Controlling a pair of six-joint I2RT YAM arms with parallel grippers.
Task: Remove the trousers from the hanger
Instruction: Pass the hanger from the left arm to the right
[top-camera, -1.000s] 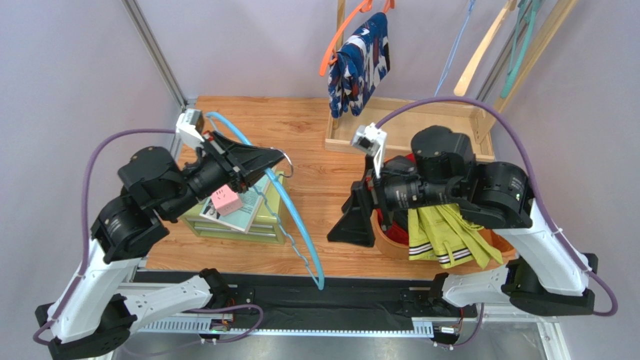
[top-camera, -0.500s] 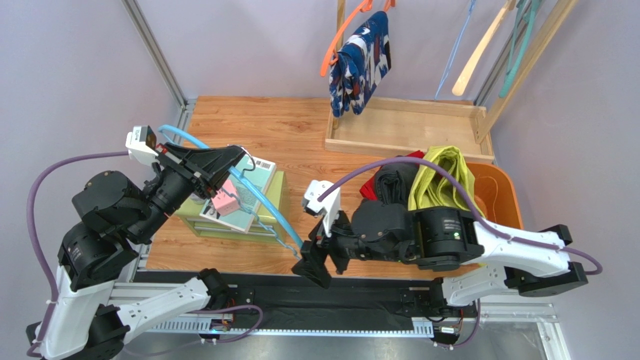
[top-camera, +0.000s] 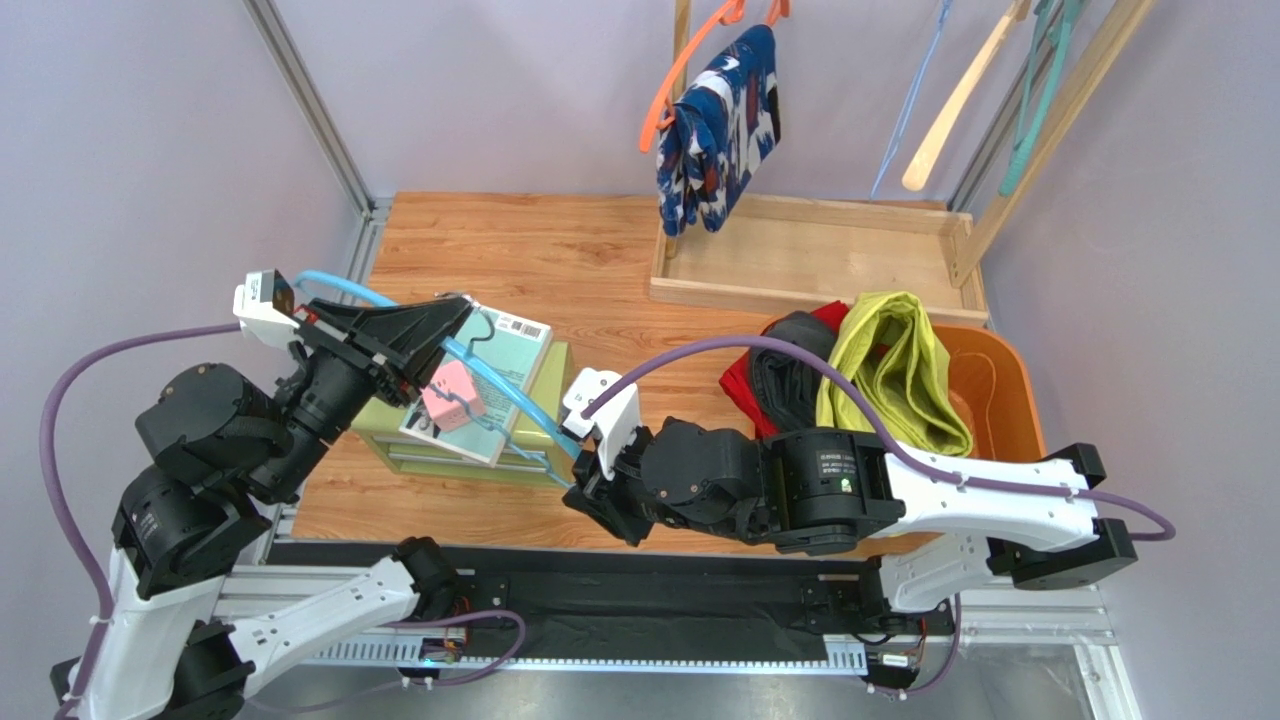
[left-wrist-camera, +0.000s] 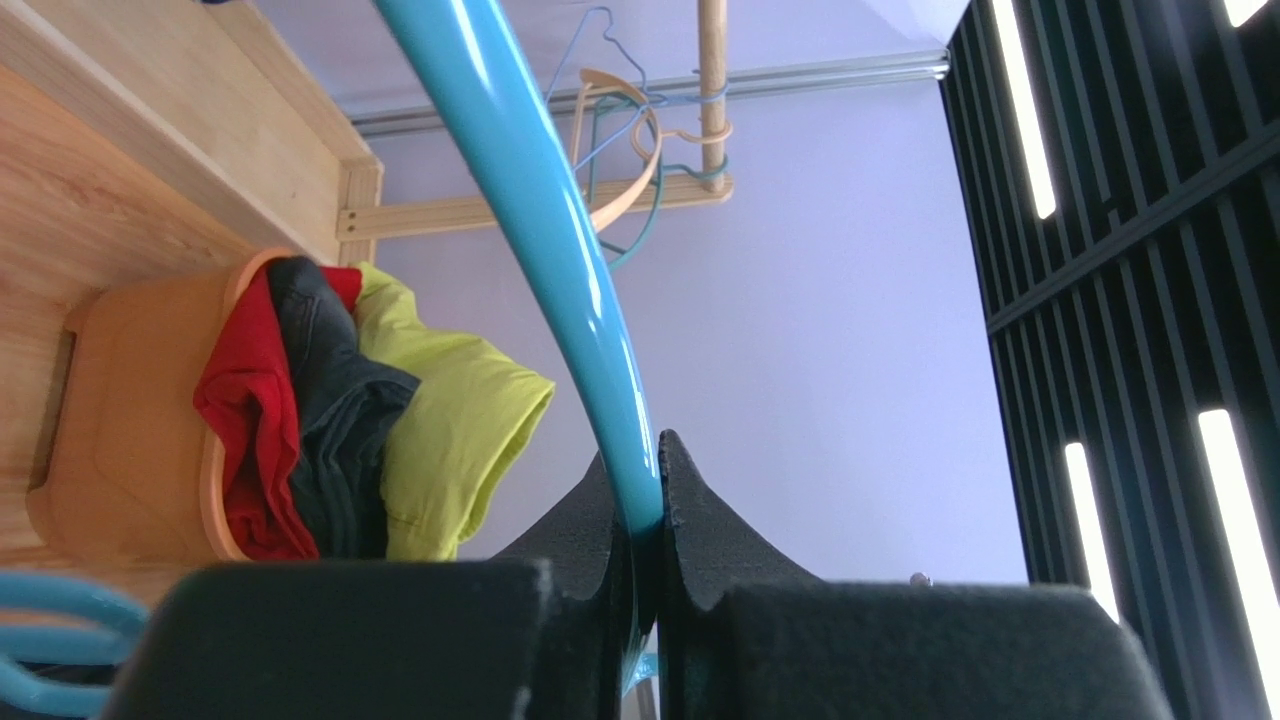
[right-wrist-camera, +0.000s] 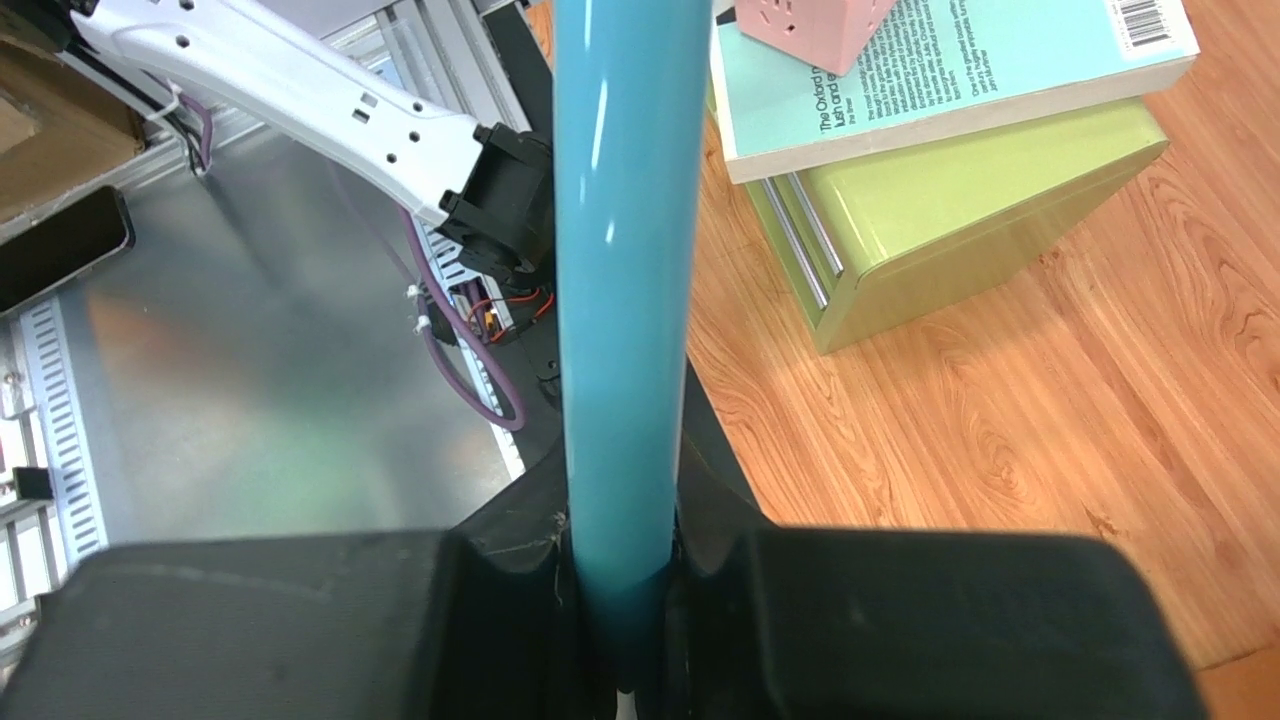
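Leftward from the orange plastic basket (top-camera: 998, 393) swung the right gripper (right-wrist-camera: 619, 597), which pinched the bright blue plastic hanger (right-wrist-camera: 624, 225); the left gripper (left-wrist-camera: 643, 558) clamped it too.

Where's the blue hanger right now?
Top view, left of centre: the blue hanger slants over the book on the green box, clamped by left fingers and right fingers.

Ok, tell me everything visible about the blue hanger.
The blue hanger is glossy sky-blue, plastic by the look, with a smooth, rounded, gently curved bar. No garment hangs on the parts that show. It is held above the table, slanting over the book at the front left. The left end effector is shut on one stretch of it, and the right end effector on the end nearer the arms' bases.
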